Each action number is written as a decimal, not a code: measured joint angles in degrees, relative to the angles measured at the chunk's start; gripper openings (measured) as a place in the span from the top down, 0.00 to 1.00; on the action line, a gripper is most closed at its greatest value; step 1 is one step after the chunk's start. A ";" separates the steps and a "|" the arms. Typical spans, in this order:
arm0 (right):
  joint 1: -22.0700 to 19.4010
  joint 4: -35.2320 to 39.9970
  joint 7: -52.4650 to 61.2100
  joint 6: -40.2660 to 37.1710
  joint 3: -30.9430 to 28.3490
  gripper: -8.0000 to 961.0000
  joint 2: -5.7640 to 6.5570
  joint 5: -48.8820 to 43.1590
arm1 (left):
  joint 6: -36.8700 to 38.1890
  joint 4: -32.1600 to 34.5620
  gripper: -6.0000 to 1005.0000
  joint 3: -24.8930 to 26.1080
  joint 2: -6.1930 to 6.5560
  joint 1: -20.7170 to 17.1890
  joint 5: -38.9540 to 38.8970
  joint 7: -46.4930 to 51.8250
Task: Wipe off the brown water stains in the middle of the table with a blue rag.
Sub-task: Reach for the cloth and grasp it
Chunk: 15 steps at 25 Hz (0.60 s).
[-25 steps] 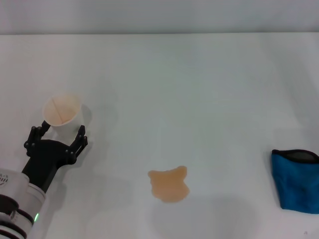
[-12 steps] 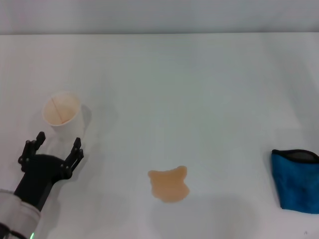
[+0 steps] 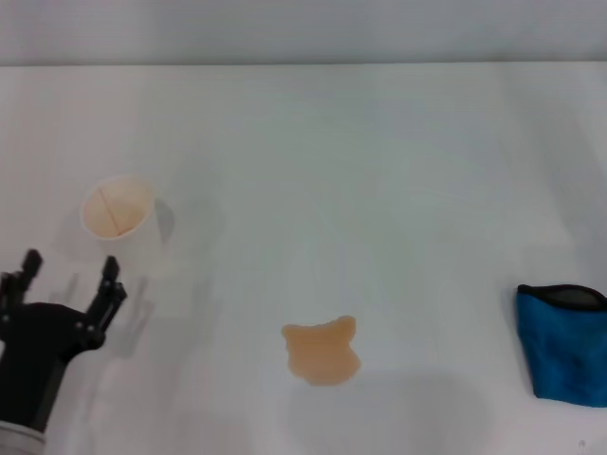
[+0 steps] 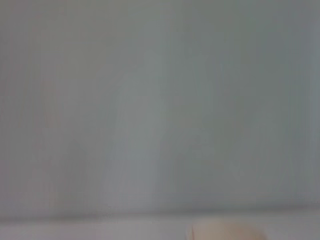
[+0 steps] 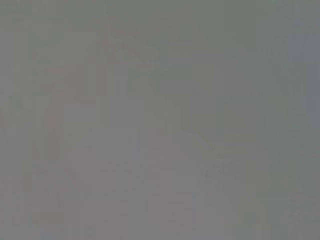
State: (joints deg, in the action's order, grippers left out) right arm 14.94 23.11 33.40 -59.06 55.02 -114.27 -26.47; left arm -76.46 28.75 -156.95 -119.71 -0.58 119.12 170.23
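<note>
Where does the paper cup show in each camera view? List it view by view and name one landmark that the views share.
Head view: the paper cup stands upright at the left, just beyond the open left gripper, apart from it.
Left wrist view: only a pale curved sliver, apparently the cup's rim, at the bottom edge.
Right wrist view: not in it.
Shared landmark: the white table, seen in the head and left wrist views.

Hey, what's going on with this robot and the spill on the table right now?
Nothing is being wiped yet. The left tool sits open and empty near the table's left edge, just short of the upright paper cup. The brown water stains lie untouched mid-table, and the blue rag rests folded at the far right. The right tool isn't in view.
</note>
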 joint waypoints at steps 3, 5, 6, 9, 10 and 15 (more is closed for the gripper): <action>0.00 0.00 0.00 0.00 0.00 0.10 -0.04 0.00 | -6.17 0.00 0.12 -0.33 0.02 -1.02 -0.80 0.01; 0.00 -0.01 0.00 -0.01 0.00 0.10 -0.06 -0.01 | -11.02 -0.02 0.12 -0.32 0.13 -1.61 -1.44 0.01; 0.00 0.00 0.00 0.00 0.00 0.10 -0.06 -0.02 | -12.63 -0.10 0.12 -0.32 0.18 -1.71 -1.68 0.02; 0.00 0.00 0.00 -0.01 0.19 0.10 -0.07 -0.07 | -16.09 -0.56 0.12 -0.17 0.34 -1.75 -4.40 0.07; 0.00 0.02 0.00 0.00 0.35 0.10 -0.07 -0.13 | -16.64 -0.87 0.12 -0.18 0.39 -1.73 -6.04 0.08; 0.03 0.44 0.30 0.01 1.13 0.10 -0.07 -0.27 | -16.61 -3.68 0.13 -0.41 0.65 -0.51 -8.84 1.04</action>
State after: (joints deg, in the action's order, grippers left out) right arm 14.98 23.56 33.70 -59.05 56.14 -114.35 -26.74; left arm -93.07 25.07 -157.36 -119.06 -1.10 110.28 171.27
